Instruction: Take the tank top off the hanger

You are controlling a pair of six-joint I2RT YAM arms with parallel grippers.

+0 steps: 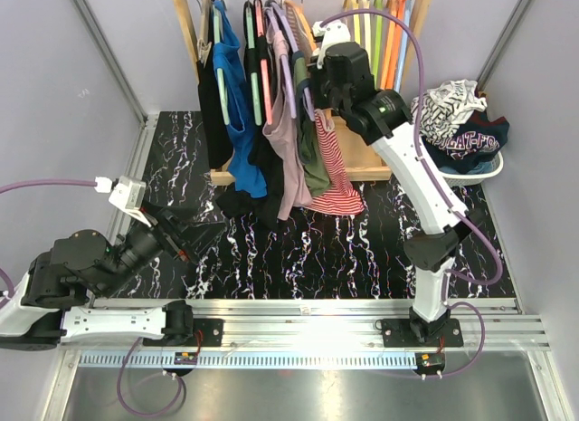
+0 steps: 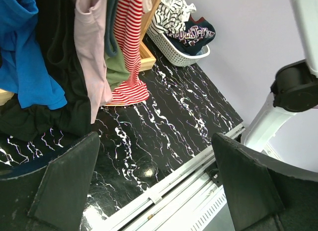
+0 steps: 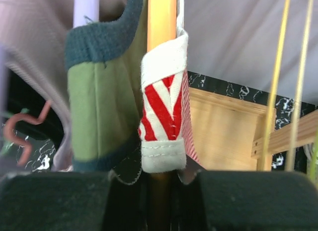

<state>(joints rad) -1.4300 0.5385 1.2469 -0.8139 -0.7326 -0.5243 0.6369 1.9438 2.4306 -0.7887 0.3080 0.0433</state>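
Observation:
The red-and-white striped tank top (image 1: pixel 336 167) hangs on an orange hanger (image 3: pixel 161 17) at the right end of the clothes on the wooden rack; it also shows in the left wrist view (image 2: pixel 128 52). My right gripper (image 1: pixel 318 66) is up at the hanger's shoulder. In the right wrist view its jaws (image 3: pixel 160 179) stand close around the hanger arm, at the white-hemmed striped strap (image 3: pixel 161 116). My left gripper (image 1: pixel 181 235) is high over the black marble table at the left, wide open and empty (image 2: pixel 155 144).
Blue, black, pink and green garments (image 1: pixel 262 122) hang left of the tank top. Empty coloured hangers (image 1: pixel 384 32) hang at the right of the rack. A white basket (image 1: pixel 478 175) of clothes stands at the far right. A metal rail (image 1: pixel 317 308) runs along the near edge.

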